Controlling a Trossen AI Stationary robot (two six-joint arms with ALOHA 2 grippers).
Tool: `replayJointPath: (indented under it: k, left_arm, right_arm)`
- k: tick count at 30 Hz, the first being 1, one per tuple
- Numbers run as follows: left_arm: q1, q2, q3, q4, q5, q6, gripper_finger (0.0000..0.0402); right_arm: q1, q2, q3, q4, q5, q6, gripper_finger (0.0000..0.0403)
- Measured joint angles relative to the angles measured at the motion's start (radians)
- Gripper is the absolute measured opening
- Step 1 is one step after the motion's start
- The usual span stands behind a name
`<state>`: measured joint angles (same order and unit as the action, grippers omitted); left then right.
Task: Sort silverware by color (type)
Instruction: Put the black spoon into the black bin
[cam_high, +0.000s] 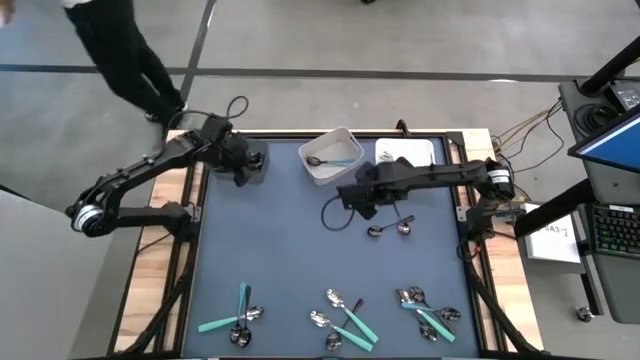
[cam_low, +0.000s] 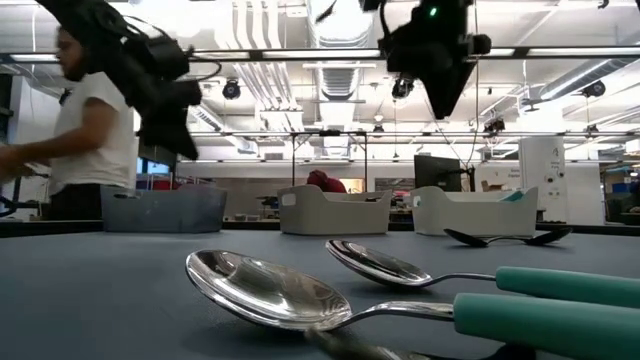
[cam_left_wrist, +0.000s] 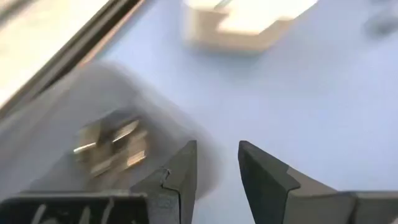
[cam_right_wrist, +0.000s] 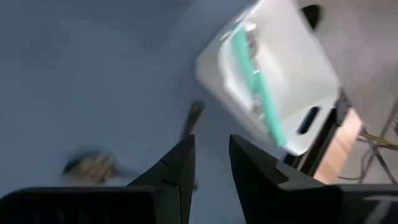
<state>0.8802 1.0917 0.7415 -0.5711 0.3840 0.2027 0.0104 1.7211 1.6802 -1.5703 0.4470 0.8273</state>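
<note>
Two arms work a silverware sort on a dark table (cam_high: 300, 250), seen here with the white bin (cam_high: 331, 155) at the far edge as the reference point. The right end effector (cam_high: 358, 196) hangs just in front of that bin, its fingers a narrow gap apart with nothing between them; the left end effector (cam_high: 243, 163) sits off to the bin's left over a dark grey bin (cam_high: 252, 160), also slightly parted and empty. One teal spoon (cam_high: 335, 161) already lies in the white bin. Two dark-handled spoons (cam_high: 390, 229) rest a little in front of the bin toward its right, close to the right arm, while three mixed clusters of teal and dark utensils (cam_high: 345, 318) lie well in front of it along the near edge. The step in hand looks like a reach for the next piece, most likely the nearby dark-handled pair. That move would call for lowering the open fingers across a single handle, closing, then carrying it to the bin of its kind.
</note>
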Motion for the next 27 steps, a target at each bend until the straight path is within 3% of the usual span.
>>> replayJointPath:
  k: [4, 7, 16, 19, 22, 27]
  left_arm:
    - [-0.033, -0.040, 0.000, 0.081, 0.275, -0.138, 0.0100]
    - [-0.092, -0.060, 0.000, 0.187, 0.362, -0.252, 0.0100]
    - [-0.319, -0.100, 0.000, 0.439, 0.360, -0.372, 0.0100]
    - [-0.360, -0.110, 0.000, 0.526, 0.359, -0.394, 0.0100]
    - [-0.387, -0.118, 0.000, 0.630, 0.359, -0.449, 0.0100]
    - [-0.425, -0.129, 0.000, 0.802, 0.359, -0.580, 0.0100]
  right_arm:
    - [0.078, -0.001, -0.004, 0.003, -0.061, 0.005, 0.0091]
    - [0.135, -0.001, -0.034, 0.001, -0.066, 0.029, 0.0091]
    - [0.188, -0.013, -0.230, 0.049, -0.193, -0.013, 0.0091]
    - [0.181, -0.029, -0.306, 0.152, -0.199, -0.108, 0.0091]
    - [0.152, -0.054, -0.401, 0.267, -0.271, -0.198, 0.0091]
    - [0.094, -0.106, -0.528, 0.369, -0.307, -0.208, 0.0091]
